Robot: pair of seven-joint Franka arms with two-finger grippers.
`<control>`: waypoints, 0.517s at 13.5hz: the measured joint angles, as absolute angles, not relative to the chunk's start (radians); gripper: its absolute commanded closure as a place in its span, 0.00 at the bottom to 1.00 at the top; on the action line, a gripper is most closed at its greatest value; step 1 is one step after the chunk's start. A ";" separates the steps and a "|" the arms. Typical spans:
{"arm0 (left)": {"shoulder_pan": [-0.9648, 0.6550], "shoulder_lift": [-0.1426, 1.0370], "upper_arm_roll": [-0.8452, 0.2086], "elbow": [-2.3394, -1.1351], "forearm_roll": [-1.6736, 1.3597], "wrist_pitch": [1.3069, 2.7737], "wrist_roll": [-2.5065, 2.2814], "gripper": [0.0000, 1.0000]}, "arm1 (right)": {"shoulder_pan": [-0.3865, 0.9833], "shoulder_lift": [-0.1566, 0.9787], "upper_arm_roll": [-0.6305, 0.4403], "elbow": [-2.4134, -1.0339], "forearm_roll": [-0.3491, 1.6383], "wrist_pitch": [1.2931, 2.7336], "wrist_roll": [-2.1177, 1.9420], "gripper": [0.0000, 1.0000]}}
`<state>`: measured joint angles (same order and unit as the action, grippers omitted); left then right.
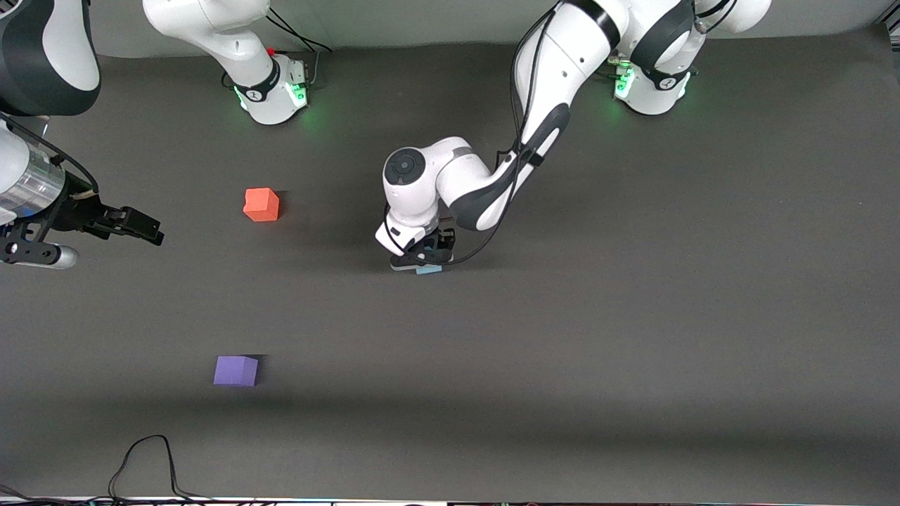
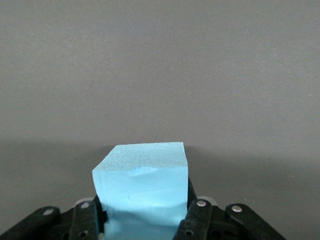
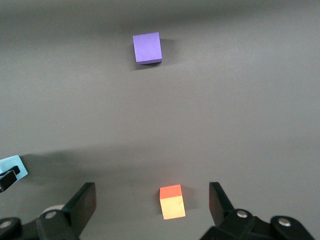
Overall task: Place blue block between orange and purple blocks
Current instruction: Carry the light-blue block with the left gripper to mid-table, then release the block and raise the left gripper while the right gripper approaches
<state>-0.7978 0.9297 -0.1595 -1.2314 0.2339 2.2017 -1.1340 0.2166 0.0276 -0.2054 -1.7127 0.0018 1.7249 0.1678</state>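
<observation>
The light blue block (image 2: pixel 142 185) sits between the fingers (image 2: pixel 197 216) of my left gripper (image 2: pixel 144 216), which is shut on it. In the front view the left gripper (image 1: pixel 424 258) is low over the middle of the mat, and only a sliver of the blue block (image 1: pixel 428 270) shows under it. The orange block (image 1: pixel 261 204) lies toward the right arm's end of the table. The purple block (image 1: pixel 236 370) lies nearer the front camera than the orange one. My right gripper (image 1: pixel 137 228) hangs open and empty. Its wrist view shows the orange block (image 3: pixel 172 202) and the purple block (image 3: pixel 147 48) below.
The dark grey mat (image 1: pixel 633 316) covers the table. A black cable (image 1: pixel 148 457) loops at the edge nearest the front camera. The blue block's corner (image 3: pixel 12 165) shows at the edge of the right wrist view.
</observation>
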 measured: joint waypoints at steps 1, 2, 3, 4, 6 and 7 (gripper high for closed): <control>-0.798 0.937 -0.158 -1.231 0.245 2.213 -1.134 0.54 | 0.217 0.028 -0.205 -1.713 0.002 1.725 0.168 0.00; -0.798 0.943 -0.158 -1.230 0.253 2.218 -1.134 0.30 | 0.217 0.028 -0.205 -1.713 0.002 1.725 0.166 0.00; -0.798 0.947 -0.158 -1.230 0.257 2.220 -1.134 0.01 | 0.217 0.028 -0.205 -1.713 0.002 1.724 0.161 0.00; -0.798 0.948 -0.158 -1.230 0.259 2.221 -1.134 0.00 | 0.217 0.029 -0.205 -1.713 0.002 1.724 0.153 0.00; -0.797 0.948 -0.156 -1.223 0.259 2.220 -1.134 0.00 | 0.217 0.032 -0.206 -1.713 0.002 1.721 0.146 0.00; -0.796 0.947 -0.155 -1.218 0.259 2.218 -1.134 0.00 | 0.217 0.033 -0.206 -1.713 0.002 1.719 0.145 0.00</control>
<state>-0.7960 0.9473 -0.1547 -1.2178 0.2590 2.2182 -1.1340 0.2165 0.0331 -0.2056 -1.7132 0.0018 1.7188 0.1445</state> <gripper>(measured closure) 0.084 0.000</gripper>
